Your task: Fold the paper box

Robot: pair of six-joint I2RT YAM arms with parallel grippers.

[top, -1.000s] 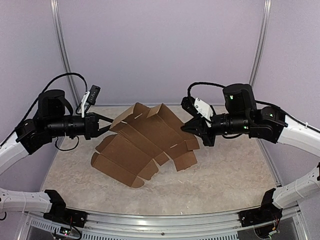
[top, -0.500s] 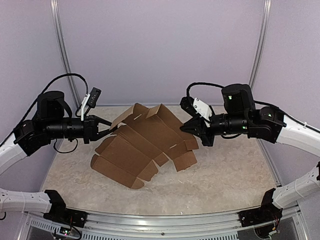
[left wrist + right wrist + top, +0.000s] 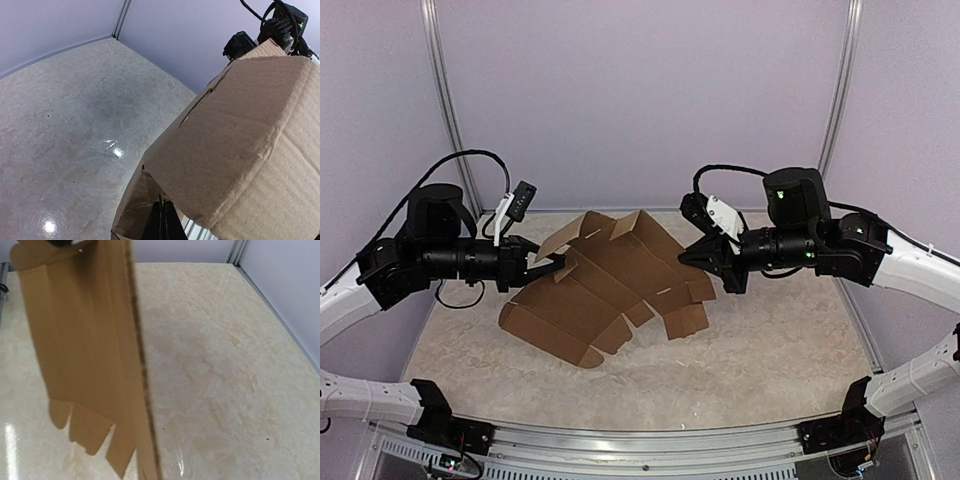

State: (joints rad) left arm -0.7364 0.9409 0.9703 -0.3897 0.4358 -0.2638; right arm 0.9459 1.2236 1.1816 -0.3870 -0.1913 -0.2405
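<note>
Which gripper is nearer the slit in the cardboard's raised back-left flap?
Left. The left gripper pinches the brown cardboard sheet at its edge beside that slit; the right gripper holds the opposite, right side.

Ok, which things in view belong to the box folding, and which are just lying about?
Job: paper box; left hand and right hand, both shut on it.
Just there: table; back wall. No loose items visible.
</note>
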